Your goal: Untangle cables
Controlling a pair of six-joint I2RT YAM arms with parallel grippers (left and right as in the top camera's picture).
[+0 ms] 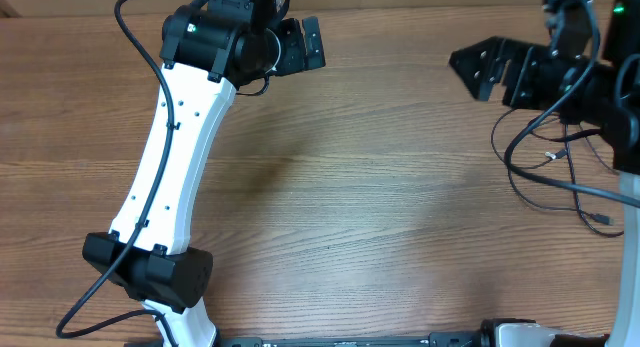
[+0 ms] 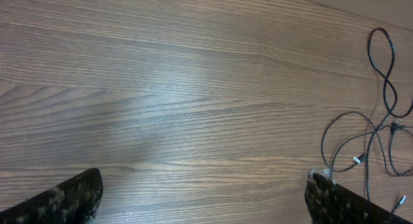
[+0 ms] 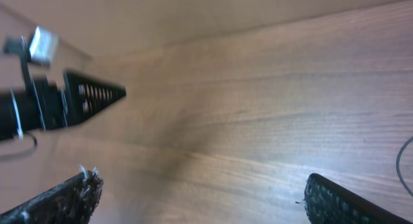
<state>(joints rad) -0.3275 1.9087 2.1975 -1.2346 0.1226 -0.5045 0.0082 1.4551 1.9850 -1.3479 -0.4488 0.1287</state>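
The wooden tabletop carries everything here. My left pincer hangs at 12 o'clock and my right pincer at 2 o'clock. Both stand fully open and hold nothing.

The cables lie at 3 o'clock as loose, crossing thin black strands. They are close under my right arm and well apart from the left pincer. Their small silvery plugs lie at the strand ends.

I judge the danger to be this: the strands lie just beside my arm's own thicker wire, so I could catch that one by mistake. A pull on the wrong strand could also tighten a crossing, or a plug could hook in a loop.

I can read no brand, label or writing.
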